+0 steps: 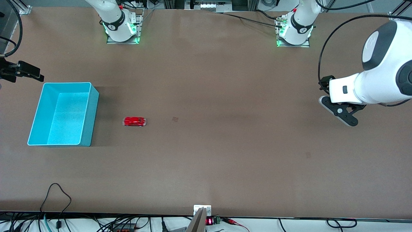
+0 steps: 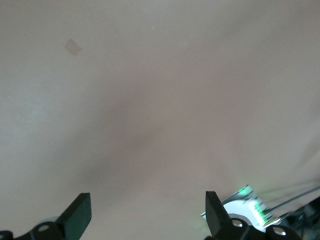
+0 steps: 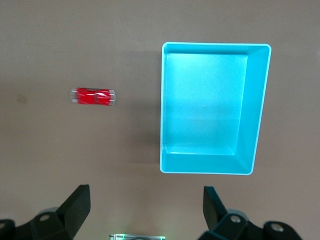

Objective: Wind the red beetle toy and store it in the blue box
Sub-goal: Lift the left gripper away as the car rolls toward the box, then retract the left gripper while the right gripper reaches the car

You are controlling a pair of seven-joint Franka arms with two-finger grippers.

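Red beetle toy [image 1: 134, 121] sits on its wheels on the brown table [image 1: 225, 145], toward the right arm's end, nothing touching it. Blue box [image 1: 88, 116] is near it, at its 9 o'clock in the front view, clear gap between them. Box upright, open top, nothing inside.

Right wrist view: toy [image 3: 93, 96] and box [image 3: 255, 125] both in frame, apart from each other. Right gripper [image 3: 145, 210] is up in the air, fingers [image 3: 77, 205] spread wide, gripping nothing. In the front view only a dark bit of the right gripper [image 1: 22, 71] shows at the frame edge, at about 11 o'clock of the box.

Left gripper [image 1: 339, 111] hangs over bare table at the left arm's end, well apart from toy and box. Left wrist view: left gripper [image 2: 147, 212] fingers [image 2: 77, 215] spread, nothing between them, only table below.
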